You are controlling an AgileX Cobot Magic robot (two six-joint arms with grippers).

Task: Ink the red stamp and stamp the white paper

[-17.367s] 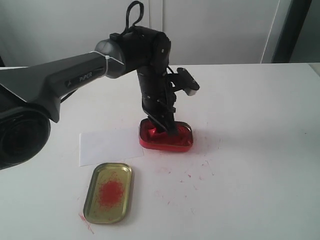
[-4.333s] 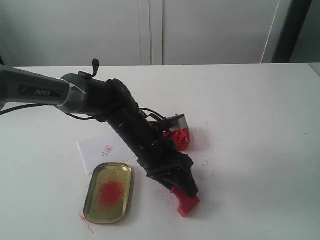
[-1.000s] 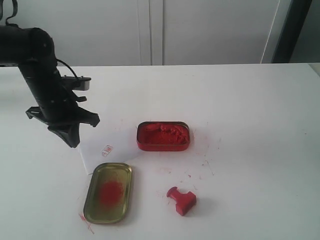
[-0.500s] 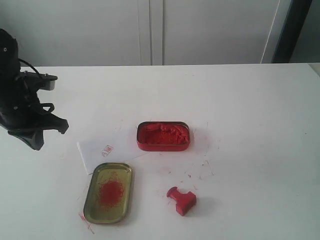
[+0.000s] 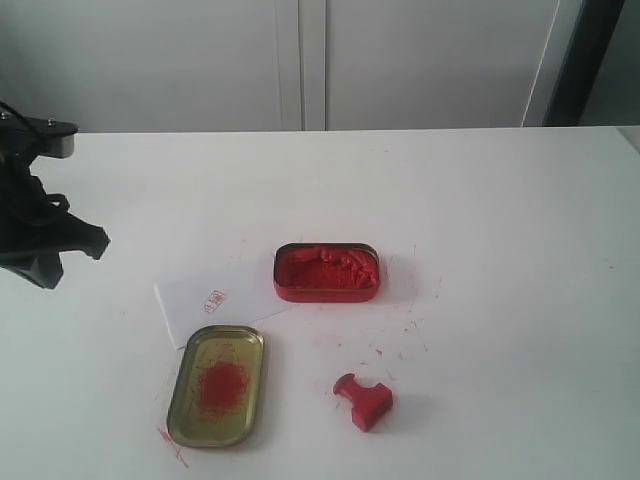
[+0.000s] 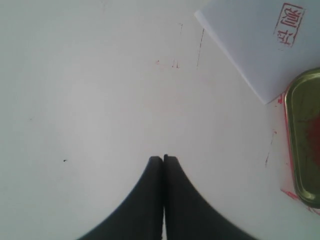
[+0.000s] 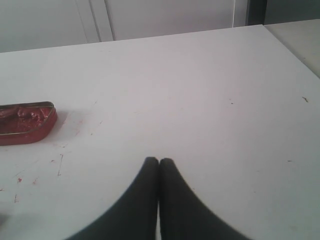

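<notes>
The left gripper (image 6: 163, 159) hung pinched tight, holding nothing, and so did the right gripper (image 7: 159, 161). The red stamp (image 5: 364, 400) lay on the table (image 5: 500, 250) near the gold lid (image 5: 217, 385). The white paper (image 5: 200, 300) sat just behind that lid.

obstacles: ink tin (image 5: 326, 272), gold lid (image 5: 216, 385), red stamp (image 5: 364, 400), standing apart | white paper (image 5: 200, 300) flat between tin and lid | free: bare table (image 5: 520, 250) right of them

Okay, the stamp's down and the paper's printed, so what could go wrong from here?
The red stamp lies on its side on the bare table; its inked face could add to the red specks nearby. The ink tin stands uncovered, and the smeared gold lid sits right at the edge of the white paper, so a nudge might smudge the sheet.
</notes>
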